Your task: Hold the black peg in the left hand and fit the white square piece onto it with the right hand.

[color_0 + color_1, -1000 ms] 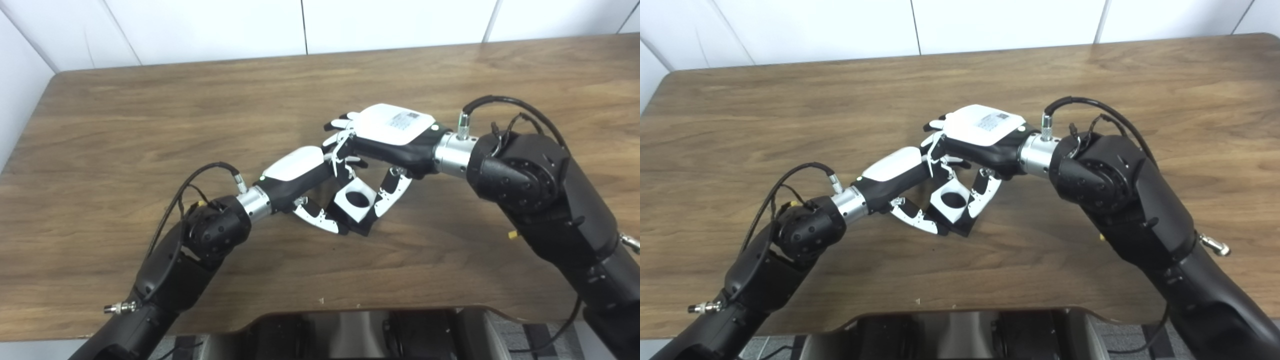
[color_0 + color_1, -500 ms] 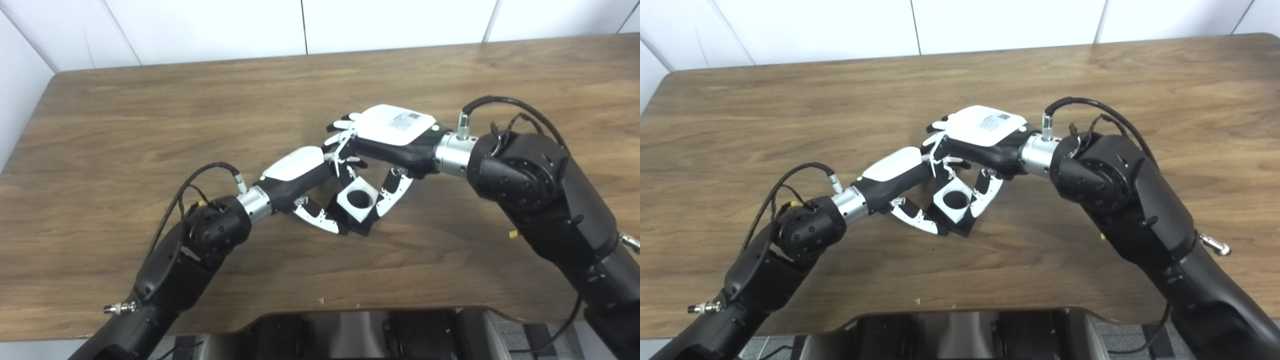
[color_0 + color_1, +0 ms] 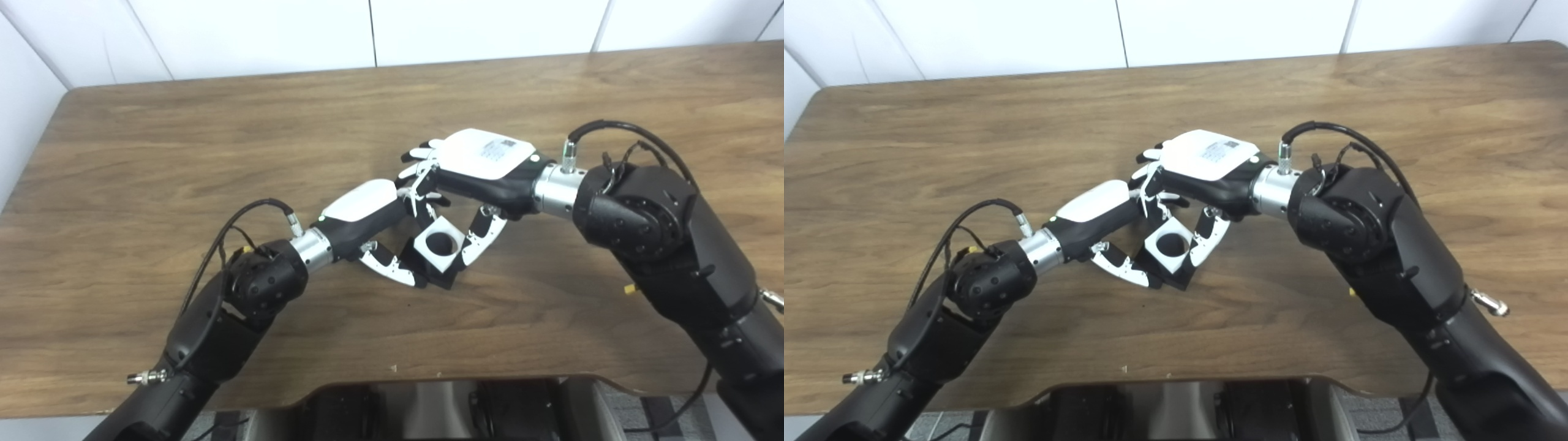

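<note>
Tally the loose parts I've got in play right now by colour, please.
White: 1, the white square piece with a round hole, between both hands' fingers.
Black: 1, the black peg part showing under it.
Total: 2.

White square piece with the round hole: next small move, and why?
Probably keep pressing the white square piece down with the right hand. It sits tilted over the black peg gripped by the left hand, dark fills its hole, and black still shows beneath; full seating cannot be told.
</note>
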Available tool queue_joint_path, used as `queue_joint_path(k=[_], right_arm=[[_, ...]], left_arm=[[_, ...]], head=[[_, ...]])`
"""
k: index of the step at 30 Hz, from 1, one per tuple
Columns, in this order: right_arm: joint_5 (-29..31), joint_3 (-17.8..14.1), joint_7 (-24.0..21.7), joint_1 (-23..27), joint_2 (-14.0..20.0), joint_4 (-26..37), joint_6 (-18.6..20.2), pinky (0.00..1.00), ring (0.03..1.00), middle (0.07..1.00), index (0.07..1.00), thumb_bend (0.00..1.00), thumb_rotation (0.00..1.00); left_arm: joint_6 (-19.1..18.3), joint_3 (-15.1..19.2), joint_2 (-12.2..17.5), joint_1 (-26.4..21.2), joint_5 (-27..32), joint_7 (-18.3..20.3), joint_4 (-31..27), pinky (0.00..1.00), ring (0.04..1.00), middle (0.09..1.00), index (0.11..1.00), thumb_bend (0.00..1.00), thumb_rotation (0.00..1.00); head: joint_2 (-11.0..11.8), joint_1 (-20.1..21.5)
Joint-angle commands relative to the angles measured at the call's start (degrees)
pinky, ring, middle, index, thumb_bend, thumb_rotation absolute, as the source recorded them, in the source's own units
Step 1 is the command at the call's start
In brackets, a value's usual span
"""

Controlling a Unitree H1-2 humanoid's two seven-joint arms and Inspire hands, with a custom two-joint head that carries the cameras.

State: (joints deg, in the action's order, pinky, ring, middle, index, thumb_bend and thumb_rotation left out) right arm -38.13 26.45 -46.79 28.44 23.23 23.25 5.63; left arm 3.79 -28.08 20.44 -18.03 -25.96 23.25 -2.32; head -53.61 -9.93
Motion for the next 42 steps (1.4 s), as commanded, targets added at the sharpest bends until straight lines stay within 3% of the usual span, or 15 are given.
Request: queue_joint_path(k=[1,11,24,25,26,27,28,30,42], right_arm=[[-0.17,-0.57,1.78,1.00,-0.34,-0.53,-1.45,0.99,0.962,0.859,0.479,0.52,0.14],[-0.57,0.01,3.14,0.82,-1.63,-2.38,-1.61,1.00,0.965,0.862,0.479,0.52,0.14],[-1.25,-0.16,2.64,0.83,-1.97,-2.51,-0.92,1.00,0.962,0.864,0.484,0.52,0.15],[-1.61,0.05,1.69,1.15,-1.61,-2.25,-0.53,1.00,0.965,0.884,0.546,0.61,0.20],[-1.87,0.21,1.03,1.38,-1.36,-2.05,-0.25,0.99,0.967,0.901,0.656,0.78,0.28],[-2.70,0.52,-0.08,1.83,-0.83,-1.64,0.08,0.98,0.971,0.926,0.758,0.88,0.34],[-3.55,0.73,-0.89,2.17,-0.40,-1.24,0.26,0.97,0.979,0.962,0.876,0.94,0.39],[-4.71,0.85,-1.71,2.50,-0.03,-0.94,0.18,0.93,0.983,0.993,0.975,0.99,0.45],[-5.08,-3.32,0.11,0.97,0.82,-0.89,0.50,0.93,1.000,1.000,1.000,1.00,0.50]], left_arm=[[-2.31,-1.61,1.99,1.89,-2.17,3.90,1.51,0.92,0.946,0.897,0.487,0.52,0.08],[-1.05,-1.52,2.18,1.96,-1.57,3.39,2.16,0.89,0.937,0.894,0.488,0.52,0.08],[-2.14,-1.74,2.18,1.71,-2.06,3.96,1.45,0.89,0.942,0.897,0.488,0.52,0.08],[-1.96,-1.74,2.18,1.69,-2.05,3.88,1.61,0.89,0.942,0.896,0.487,0.52,0.08],[-1.80,-1.74,2.19,1.68,-2.03,3.81,1.74,0.89,0.942,0.896,0.487,0.52,0.08],[-1.67,-1.73,2.19,1.65,-2.03,3.72,1.92,0.89,0.941,0.895,0.487,0.52,0.08],[-1.61,-1.70,2.19,1.65,-2.04,3.63,2.01,0.89,0.939,0.894,0.487,0.52,0.08],[-1.53,-1.67,2.21,1.62,-2.04,3.56,2.18,0.90,0.938,0.894,0.487,0.52,0.08],[-0.94,-1.44,2.38,1.56,-1.90,3.14,2.84,0.90,0.934,0.891,0.487,0.52,0.08]], head=[[-0.01,-0.08],[-0.01,-0.10],[-0.15,-0.08],[-0.07,-0.04],[-0.07,-0.04],[-0.02,0.13],[-0.02,0.13],[0.08,0.25],[0.58,0.48]])
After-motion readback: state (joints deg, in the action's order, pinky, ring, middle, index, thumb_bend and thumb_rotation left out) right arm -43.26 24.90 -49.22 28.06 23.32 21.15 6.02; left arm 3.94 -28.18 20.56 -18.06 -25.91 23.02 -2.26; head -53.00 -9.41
